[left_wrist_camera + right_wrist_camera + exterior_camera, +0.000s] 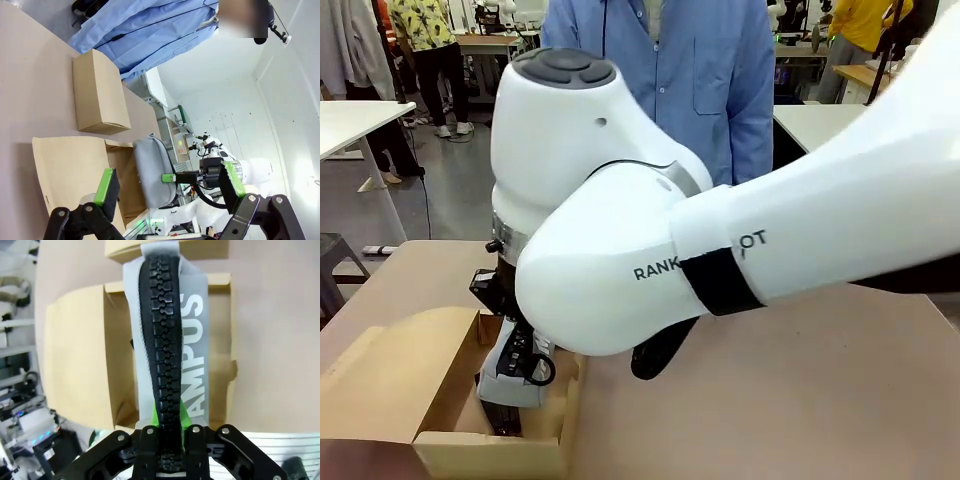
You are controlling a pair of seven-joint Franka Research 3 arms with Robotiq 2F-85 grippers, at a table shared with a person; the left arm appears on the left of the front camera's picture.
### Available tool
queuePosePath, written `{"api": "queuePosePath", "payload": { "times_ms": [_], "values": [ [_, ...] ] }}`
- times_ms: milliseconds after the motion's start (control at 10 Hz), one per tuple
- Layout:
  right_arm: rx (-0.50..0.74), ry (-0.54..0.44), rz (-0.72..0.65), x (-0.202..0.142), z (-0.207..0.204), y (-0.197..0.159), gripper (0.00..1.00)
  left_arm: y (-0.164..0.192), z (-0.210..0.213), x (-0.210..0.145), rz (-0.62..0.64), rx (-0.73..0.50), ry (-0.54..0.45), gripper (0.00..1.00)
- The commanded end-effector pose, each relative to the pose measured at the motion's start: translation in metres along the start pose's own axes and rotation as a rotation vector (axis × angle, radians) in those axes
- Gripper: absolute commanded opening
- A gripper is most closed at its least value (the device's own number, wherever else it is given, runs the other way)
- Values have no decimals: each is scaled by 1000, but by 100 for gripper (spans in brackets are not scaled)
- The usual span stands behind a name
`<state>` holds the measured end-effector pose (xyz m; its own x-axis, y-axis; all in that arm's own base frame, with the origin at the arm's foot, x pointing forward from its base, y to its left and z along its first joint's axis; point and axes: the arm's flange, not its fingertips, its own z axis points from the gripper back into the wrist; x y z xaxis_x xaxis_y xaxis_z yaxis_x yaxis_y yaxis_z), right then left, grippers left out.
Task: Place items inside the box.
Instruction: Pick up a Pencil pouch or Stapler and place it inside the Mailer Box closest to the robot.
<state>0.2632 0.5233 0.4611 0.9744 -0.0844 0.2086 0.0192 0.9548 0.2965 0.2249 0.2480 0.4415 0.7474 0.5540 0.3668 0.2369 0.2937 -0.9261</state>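
Note:
My right gripper is shut on the grey zip pencil case, gripping its near end across the black zipper. In the front view the right gripper holds the pencil case pointing down into the open brown box at the near left of the table. A dark item lies in the box beneath it; I cannot tell which one. My left gripper hangs open with nothing between its pads, looking at the pencil case and the box's flap from a distance.
The smaller brown box stands shut on the table beyond the open one. A person in a blue shirt stands at the far side. My right arm crosses most of the front view. Bare tabletop lies to the right.

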Motion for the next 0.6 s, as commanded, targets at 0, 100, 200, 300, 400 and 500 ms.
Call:
{"api": "queuePosePath", "payload": {
  "times_ms": [0,100,200,300,400,500],
  "values": [
    [-24,-6,-26,5,-13,30,11,-1,0,1,-19,-20,-17,100],
    [-42,-12,-31,6,-19,31,11,-1,0,1,-19,-20,-17,100],
    [-66,-30,-42,8,-27,32,11,-1,0,1,-19,-20,-17,100],
    [-83,-16,-27,9,-36,33,11,-1,0,1,-19,-20,-17,100],
    [-100,-2,-21,10,-44,33,11,-1,0,1,-19,-20,-17,100],
    [-102,17,-19,10,-53,32,11,-1,0,1,-19,-20,-17,100]
  ]
}}
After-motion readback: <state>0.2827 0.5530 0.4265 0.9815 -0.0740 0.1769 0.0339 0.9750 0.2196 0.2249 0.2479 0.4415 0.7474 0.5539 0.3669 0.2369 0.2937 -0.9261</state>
